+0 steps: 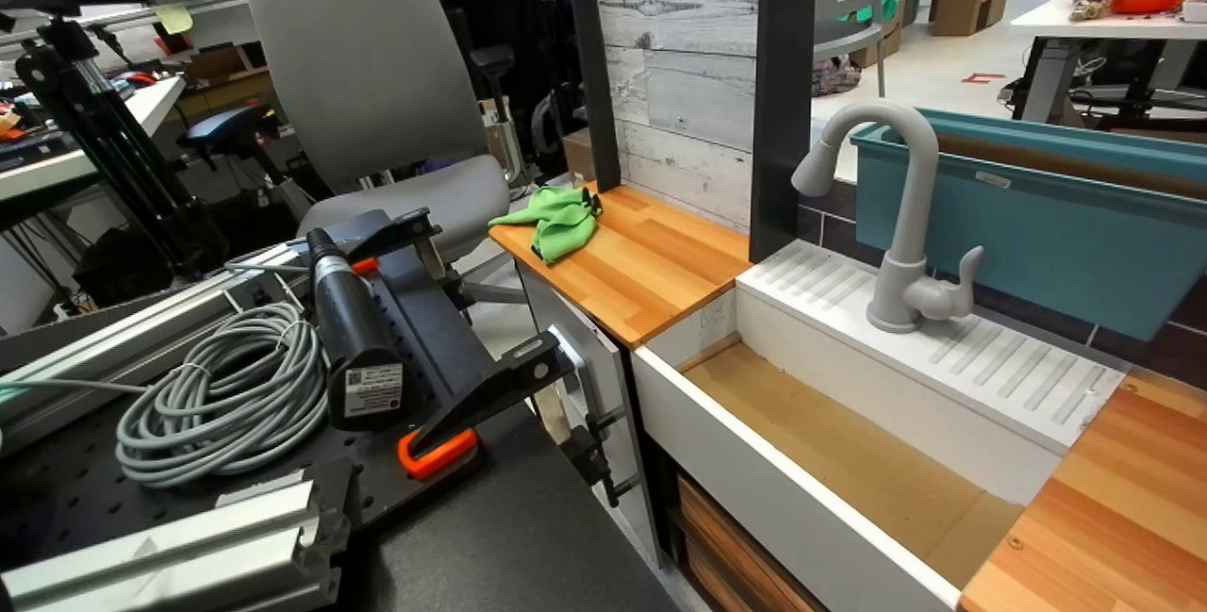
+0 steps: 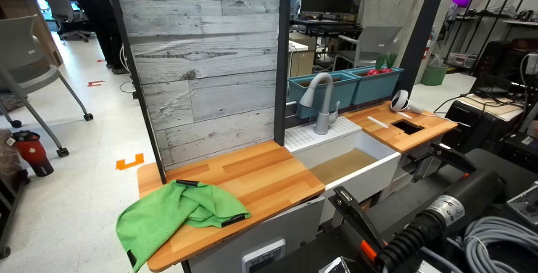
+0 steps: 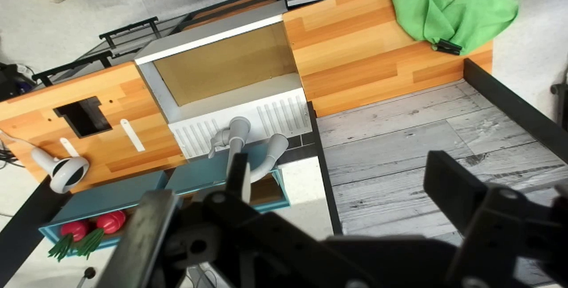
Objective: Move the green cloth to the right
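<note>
The green cloth (image 1: 564, 223) lies crumpled on the wooden countertop (image 1: 660, 263) in an exterior view. In an exterior view, the green cloth (image 2: 168, 210) hangs partly over the counter's end, with black clips or tabs on its edges. In the wrist view, the green cloth (image 3: 470, 15) is at the top right. My gripper (image 3: 339, 175) shows in the wrist view with its two black fingers wide apart and nothing between them. It is high above the scene, apart from the cloth. The gripper is out of view in both exterior views.
A white sink (image 2: 357, 180) with a grey faucet (image 2: 323, 104) adjoins the countertop. A grey plank panel (image 2: 210, 54) in a black frame rises behind it. Teal planters (image 2: 378, 83) stand behind the sink. A black bench with clamps and coiled cable (image 1: 236, 395) stands in front.
</note>
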`<control>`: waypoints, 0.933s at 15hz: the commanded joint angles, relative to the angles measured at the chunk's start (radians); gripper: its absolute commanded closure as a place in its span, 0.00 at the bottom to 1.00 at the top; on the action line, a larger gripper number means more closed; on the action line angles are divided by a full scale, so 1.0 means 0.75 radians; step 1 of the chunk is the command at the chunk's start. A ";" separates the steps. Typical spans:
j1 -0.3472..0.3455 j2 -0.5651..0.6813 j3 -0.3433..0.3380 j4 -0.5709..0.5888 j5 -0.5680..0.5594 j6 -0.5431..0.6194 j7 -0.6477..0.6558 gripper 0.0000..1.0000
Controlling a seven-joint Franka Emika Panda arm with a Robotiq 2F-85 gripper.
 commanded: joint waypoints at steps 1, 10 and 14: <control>0.025 0.100 0.026 -0.013 0.026 0.131 0.074 0.00; 0.210 0.538 0.129 -0.176 0.165 0.765 0.134 0.00; 0.273 0.821 0.137 -0.100 0.096 0.892 0.233 0.00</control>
